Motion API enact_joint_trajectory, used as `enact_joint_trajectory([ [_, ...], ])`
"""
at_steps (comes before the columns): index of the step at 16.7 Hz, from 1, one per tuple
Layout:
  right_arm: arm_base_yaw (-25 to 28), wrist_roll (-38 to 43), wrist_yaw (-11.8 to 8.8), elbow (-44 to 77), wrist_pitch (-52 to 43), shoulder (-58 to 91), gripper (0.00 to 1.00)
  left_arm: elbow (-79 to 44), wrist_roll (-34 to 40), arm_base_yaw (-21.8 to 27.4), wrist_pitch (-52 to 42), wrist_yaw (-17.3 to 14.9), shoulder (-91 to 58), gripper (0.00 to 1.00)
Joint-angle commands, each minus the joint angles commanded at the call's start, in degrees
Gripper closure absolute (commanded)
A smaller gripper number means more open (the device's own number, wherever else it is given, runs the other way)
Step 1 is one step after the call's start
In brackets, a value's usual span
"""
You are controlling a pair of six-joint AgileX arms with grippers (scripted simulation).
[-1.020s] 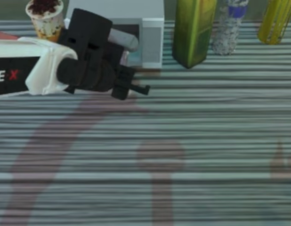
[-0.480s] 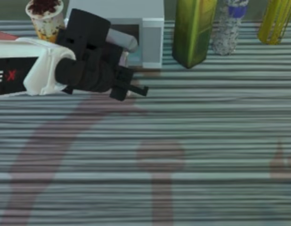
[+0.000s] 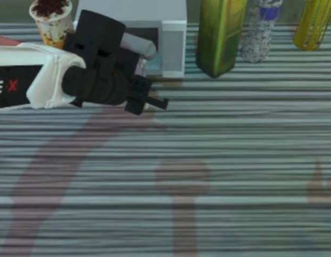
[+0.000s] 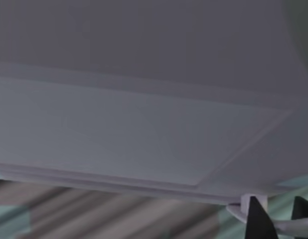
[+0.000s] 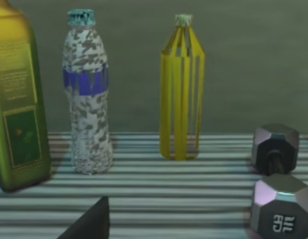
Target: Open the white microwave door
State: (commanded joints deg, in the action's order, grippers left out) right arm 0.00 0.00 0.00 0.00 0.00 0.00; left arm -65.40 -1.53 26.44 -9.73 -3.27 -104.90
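My left gripper sits low in front of the white microwave, just off its front face, with the door right above my fingertips in the wrist view. I cannot tell whether my fingers are apart or clamped on the door's edge, since only their tips show beneath the panel. Past my wrist the cavity shows dark, so I judge the door partly swung out, and I stay at its free edge for leverage. My right arm is parked out of the top view, facing the bottles
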Motion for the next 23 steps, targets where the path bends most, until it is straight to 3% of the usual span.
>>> enact_joint_trajectory([
  [9,0.0,0.0,0.0,0.0,0.0,0.0,0.0,0.0,0.0,0.0,0.0,0.0,0.0,1.0],
  [18,0.0,0.0,0.0,0.0,0.0,0.0,0.0,2.08,-4.39,-1.79,-0.01,-3.77,1.72,1.0],
  [23,0.0,0.0,0.0,0.0,0.0,0.0,0.0,2.16,-4.54,-1.86,-0.02,-3.87,1.75,1.0],
])
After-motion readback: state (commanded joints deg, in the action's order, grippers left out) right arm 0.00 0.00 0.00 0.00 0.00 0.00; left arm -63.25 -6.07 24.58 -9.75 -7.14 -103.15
